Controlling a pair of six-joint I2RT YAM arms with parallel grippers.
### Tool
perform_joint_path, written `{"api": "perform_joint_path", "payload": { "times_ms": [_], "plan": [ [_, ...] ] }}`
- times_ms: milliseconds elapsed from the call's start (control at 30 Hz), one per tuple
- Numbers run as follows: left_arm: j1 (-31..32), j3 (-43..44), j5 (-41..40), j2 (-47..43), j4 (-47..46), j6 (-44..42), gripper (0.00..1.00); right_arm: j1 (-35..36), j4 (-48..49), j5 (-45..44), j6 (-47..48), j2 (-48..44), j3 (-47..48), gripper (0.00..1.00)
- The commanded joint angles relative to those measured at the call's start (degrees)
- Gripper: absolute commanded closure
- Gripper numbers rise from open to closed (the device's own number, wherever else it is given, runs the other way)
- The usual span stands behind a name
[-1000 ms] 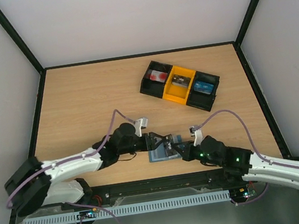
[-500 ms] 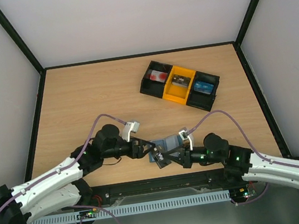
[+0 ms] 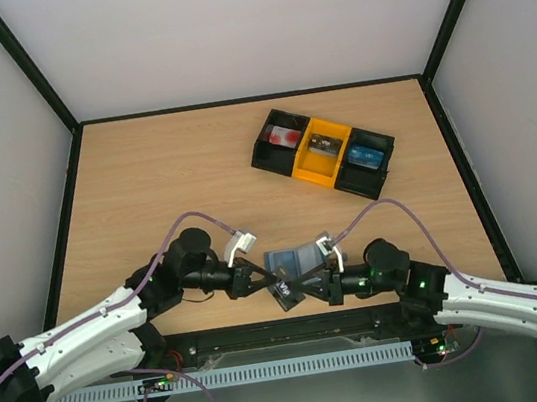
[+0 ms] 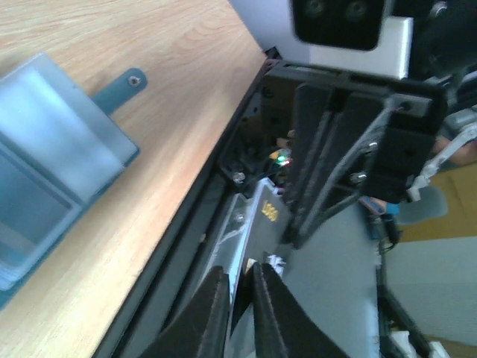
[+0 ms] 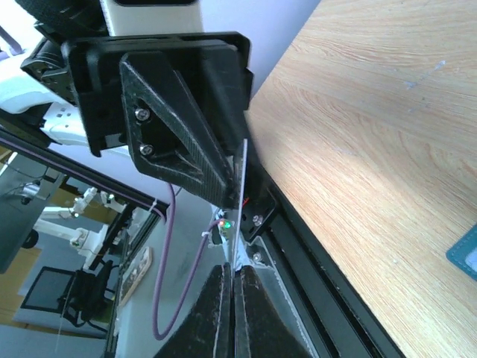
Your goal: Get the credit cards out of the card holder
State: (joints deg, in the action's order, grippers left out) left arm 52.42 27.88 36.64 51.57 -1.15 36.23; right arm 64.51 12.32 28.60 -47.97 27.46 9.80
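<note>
While the card holder (image 3: 293,258) lies open and flat on the table (image 3: 155,188), close to its near edge, I see a dark grey card (image 3: 287,293) held just in front of it, over the table's rim. My left gripper (image 3: 269,284) is closing on one end of that card. My right gripper (image 3: 307,284) is clamped on the opposite end, the card edge-on between its fingers.

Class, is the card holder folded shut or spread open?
Spread open: the card holder lies flat, both halves side by side, inner pockets showing.
</note>
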Motion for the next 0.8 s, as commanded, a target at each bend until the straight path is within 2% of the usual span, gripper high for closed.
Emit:
{"api": "perform_joint_path", "payload": {
  "times_ms": [0,100,267,433,567,767],
  "plan": [
    [-0.3,-1.34,3.08,-1.42,-3.67,1.35,0.97,0.06,4.35,0.68,-1.0,-0.36,-0.87,0.98],
    [-0.29,-1.4,1.48,-1.68,-3.82,2.27,0.98,0.04,3.69,-2.55,-2.16,-1.26,-1.2,0.94],
    [-0.35,-2.68,-4.78,-3.34,-5.02,4.53,0.97,0.13,2.36,-11.71,-5.57,-5.96,-3.47,0.6],
    [-0.42,-4.93,-12.11,-6.11,-8.69,8.32,0.97,0.1,5.48,-19.57,-11.78,-11.54,-7.74,0.4],
    [-0.48,-8.29,-17.22,-8.11,-15.52,13.96,0.97,0.1,10.26,-21.88,-15.47,-12.45,-10.0,0.32],
    [-0.4,-13.39,-22.93,-9.23,-27.1,21.94,0.98,0.11,19.8,-23.3,-19.31,-6.81,-11.45,0.33]
  ]
}}
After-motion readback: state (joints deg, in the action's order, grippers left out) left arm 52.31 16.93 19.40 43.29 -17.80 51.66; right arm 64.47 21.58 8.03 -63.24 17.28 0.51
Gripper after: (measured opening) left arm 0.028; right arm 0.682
